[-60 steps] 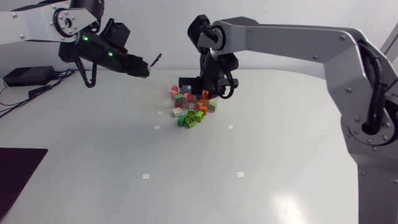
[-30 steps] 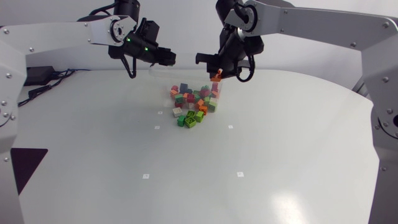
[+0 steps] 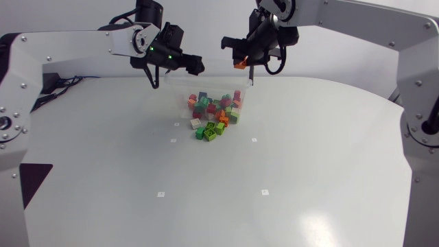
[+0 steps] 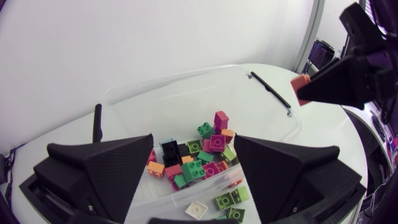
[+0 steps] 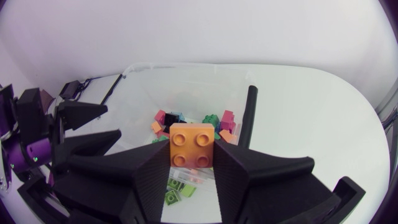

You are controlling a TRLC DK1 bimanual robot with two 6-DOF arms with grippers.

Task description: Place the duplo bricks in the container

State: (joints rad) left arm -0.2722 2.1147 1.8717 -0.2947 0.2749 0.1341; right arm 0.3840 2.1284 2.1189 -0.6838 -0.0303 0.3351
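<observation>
**Orange brick held above the box, ready to drop**

Your orange brick sat studs-up between the two fingers of the right gripper. The fingers pressed it from both sides, so it was firmly held. In the head view it hung in the air above the right end of the clear container, not touching the rim. That height probably let you clear the wall and release straight down.

Most of the coloured bricks lay heaped inside the container, on its floor toward the near wall. A few had not made it in. Some green bricks and a white brick lay on the table just outside that wall.

You had the left gripper over the container's left end with its fingers spread wide and nothing between them. From there it looked placed either to steady the box or to reach down for a loose brick, while staying well clear of the right arm's drop.

By my reading, you were at the release step, and the stray bricks outside were the work left to do.
</observation>
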